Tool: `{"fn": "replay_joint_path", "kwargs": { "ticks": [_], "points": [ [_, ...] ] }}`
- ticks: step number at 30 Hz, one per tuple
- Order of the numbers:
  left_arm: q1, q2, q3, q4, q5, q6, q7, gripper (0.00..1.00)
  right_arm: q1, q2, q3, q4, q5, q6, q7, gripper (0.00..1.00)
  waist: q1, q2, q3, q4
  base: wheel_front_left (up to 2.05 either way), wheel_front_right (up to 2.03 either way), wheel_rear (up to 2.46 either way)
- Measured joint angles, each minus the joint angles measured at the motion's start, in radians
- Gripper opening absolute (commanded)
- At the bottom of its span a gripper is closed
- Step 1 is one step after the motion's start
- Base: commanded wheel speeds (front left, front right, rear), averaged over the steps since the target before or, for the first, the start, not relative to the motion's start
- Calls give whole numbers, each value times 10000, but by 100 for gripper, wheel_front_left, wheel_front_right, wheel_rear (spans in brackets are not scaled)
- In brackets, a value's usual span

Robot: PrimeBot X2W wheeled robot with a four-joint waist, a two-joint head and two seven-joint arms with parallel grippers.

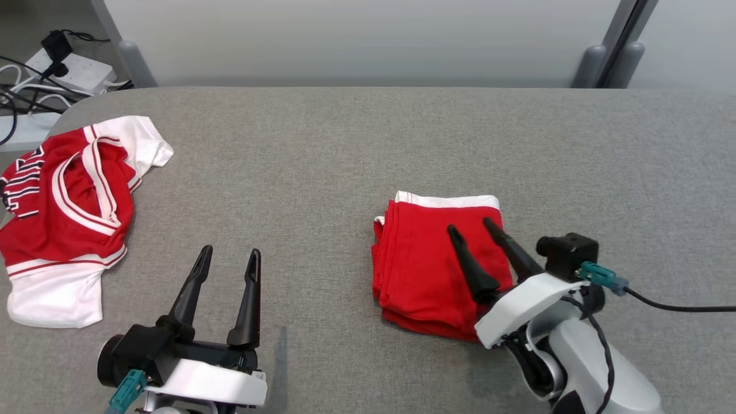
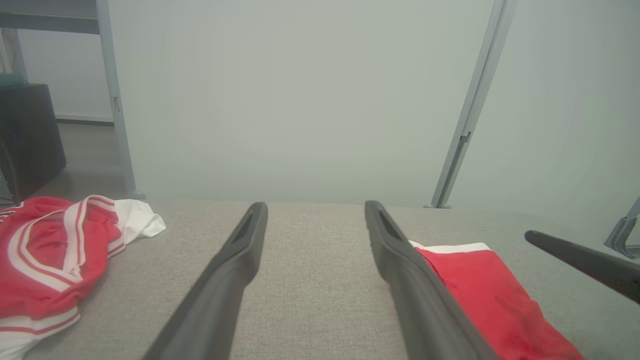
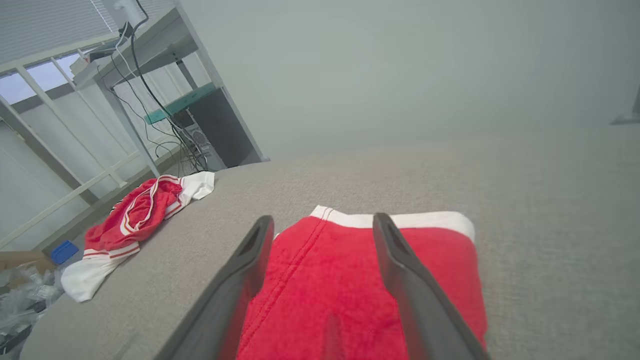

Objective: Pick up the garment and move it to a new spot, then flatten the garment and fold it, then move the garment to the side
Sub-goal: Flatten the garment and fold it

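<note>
Both released, empty: left gripper (image 1: 230,250), right gripper (image 1: 469,224). Seems the move-aside step; calls for clamping the folded red cloth garment (image 1: 420,270), white-banded, lying beneath the right one, all layers together.

Lettering (image 1: 22,187) on crumpled jersey (image 1: 69,230) unreadable.

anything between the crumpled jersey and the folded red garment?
Head view: bare grey tabletop between the crumpled jersey and the folded red garment; the open left pincer hovers over that stretch's near side.
</note>
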Motion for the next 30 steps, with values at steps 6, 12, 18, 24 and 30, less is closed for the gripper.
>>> {"fn": "replay_joint_path", "kwargs": {
  "ticks": [6, 12, 18, 24, 30],
  "points": [
    [46, -2, 198, -138, -4, 213, -2, 100, 893, 2, -2127, -805, -2502, 0, -8, 100, 0, 0, -35, -416, 0, 0, 0],
    [410, -2, 548, -224, -155, 272, -2, 100, 1754, 31, -2796, -1852, -3739, 0, -12, 100, 0, 0, -163, -790, 0, 0, 0],
    [697, -4, 759, -255, -48, 293, -2, 100, 2439, 35, -3256, -2683, -4054, 0, -12, 100, 0, 0, -425, -1004, 0, 0, 0],
    [1096, 0, 853, -198, 125, 236, 0, 100, 3211, 77, -3676, -3198, -4305, 0, -12, 100, 0, 0, -854, -1023, 0, 0, 0],
    [1476, 2, 976, -107, 169, 194, 0, 100, 3814, 100, -4065, -3532, -4378, 0, -12, 100, 0, 0, -1210, -948, 0, 0, 0]
  ]
}}
